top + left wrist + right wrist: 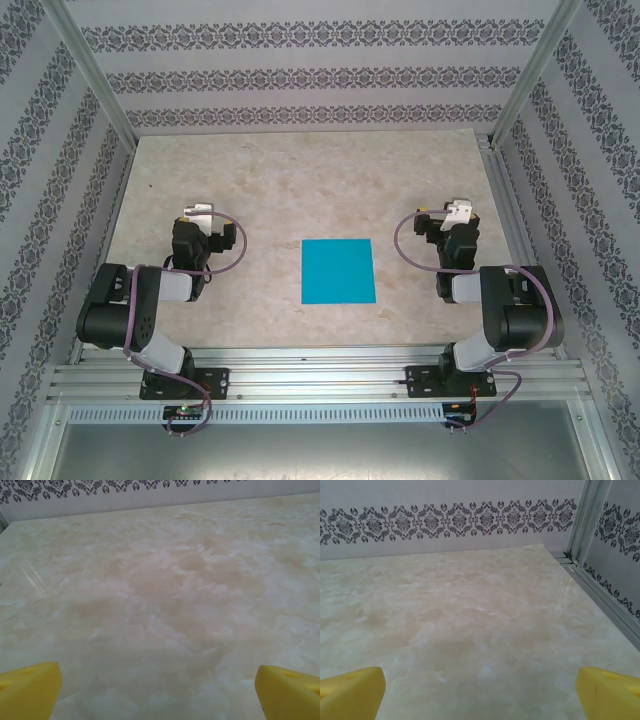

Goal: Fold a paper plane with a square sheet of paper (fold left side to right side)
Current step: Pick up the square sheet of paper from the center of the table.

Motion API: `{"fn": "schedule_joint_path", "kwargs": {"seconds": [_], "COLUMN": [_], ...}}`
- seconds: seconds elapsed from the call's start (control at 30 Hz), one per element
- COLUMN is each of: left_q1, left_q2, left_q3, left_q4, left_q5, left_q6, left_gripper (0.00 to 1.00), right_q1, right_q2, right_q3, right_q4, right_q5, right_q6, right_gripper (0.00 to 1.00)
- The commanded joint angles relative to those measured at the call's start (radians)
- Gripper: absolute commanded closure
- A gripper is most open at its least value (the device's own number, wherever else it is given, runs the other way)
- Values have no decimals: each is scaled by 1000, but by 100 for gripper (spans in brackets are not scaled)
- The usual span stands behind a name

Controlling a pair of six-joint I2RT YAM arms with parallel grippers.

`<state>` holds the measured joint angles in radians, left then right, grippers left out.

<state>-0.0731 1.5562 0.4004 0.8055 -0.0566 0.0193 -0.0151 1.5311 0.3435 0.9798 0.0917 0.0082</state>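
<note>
Jaws, left: my left gripper (159, 692) stands wide open, its yellow fingers (30, 687) far apart and holding nothing.
Jaws, right: my right gripper (480, 692) is spread just as wide, with bare table (300, 180) between its yellow fingers (607, 692).
Table: a pale marbled top, with the sheet of paper (338, 271) lying flat and unfolded on it.
Surroundings: patterned walls (300, 70) close in three sides, a metal post (580, 520) stands at the far right corner, and a metal rail (320, 375) at the near edge carries my two bases.
Between: bare table top separates each gripper from the sheet.
Sheet against jaws: the blue square lies between my arms, right of the left gripper and left of the right one, apart from both. Both grippers point toward the far wall.
</note>
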Motion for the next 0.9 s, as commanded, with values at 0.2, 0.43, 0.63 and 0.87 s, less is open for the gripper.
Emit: {"fn": "schedule_joint_path", "kwargs": {"seconds": [0.2,0.43,0.63,0.87], "left_q1": [9,9,9,6], "left_q2": [6,5,-69,-376], "left_q3": [15,17,41,293], "left_q4": [22,20,-80,-772], "left_q5": [17,18,-33,125], "left_q6": [12,11,-9,-309], "left_gripper": [0,0,0,0], "right_q1": [-9,-11,-11,28], "right_q2": [5,5,-38,-359], "right_q3": [20,20,19,234], "right_q4": [5,7,-23,-767], "right_q5": [-32,-33,-1,-1], "right_q6": [12,13,25,167], "right_gripper": [2,2,2,2]}}
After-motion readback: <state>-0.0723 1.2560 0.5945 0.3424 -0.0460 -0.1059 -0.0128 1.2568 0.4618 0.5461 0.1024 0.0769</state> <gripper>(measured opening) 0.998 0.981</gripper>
